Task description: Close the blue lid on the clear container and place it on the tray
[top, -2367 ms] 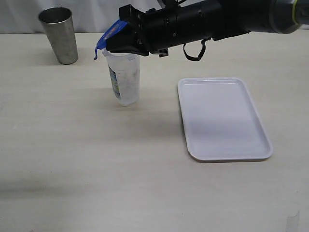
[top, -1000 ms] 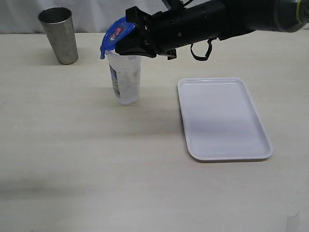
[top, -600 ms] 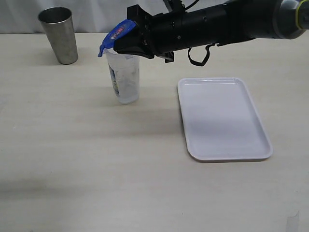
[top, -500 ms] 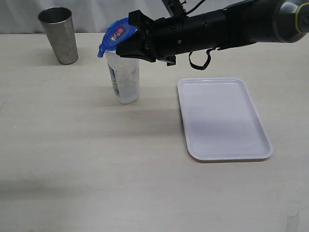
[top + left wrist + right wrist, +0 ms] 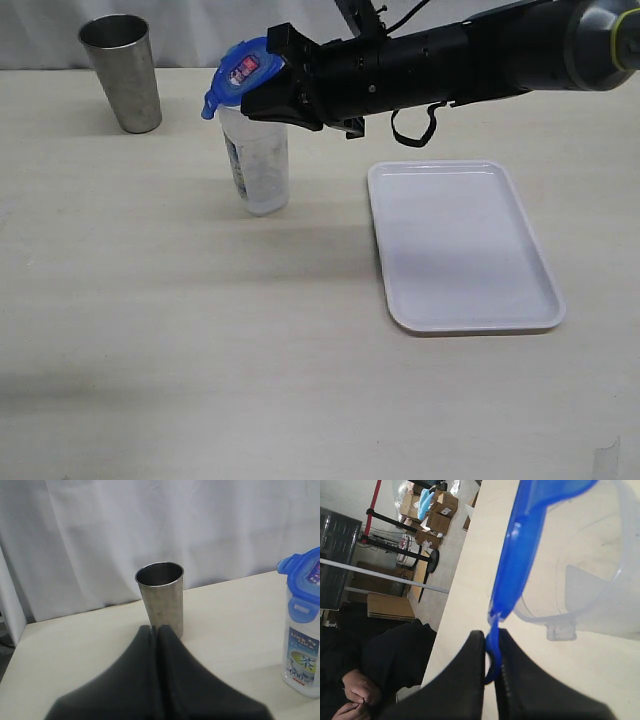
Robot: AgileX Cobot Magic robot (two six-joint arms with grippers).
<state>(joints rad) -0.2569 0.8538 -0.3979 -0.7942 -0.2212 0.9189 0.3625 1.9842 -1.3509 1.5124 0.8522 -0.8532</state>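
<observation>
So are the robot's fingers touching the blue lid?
Touching. The right wrist view shows the fingers of the right gripper pinched shut on a flap of the blue lid, with no gap on either side.

Black right arm (image 5: pixel 450 60), black claw (image 5: pixel 491 652), dangling cable loop (image 5: pixel 394 126).

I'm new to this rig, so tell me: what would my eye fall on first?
The black right arm reaches in from the right, its tool pinching a flap of the blue lid, tilted over the clear container. Right of that lies the white tray; a steel cup stands far left.
</observation>
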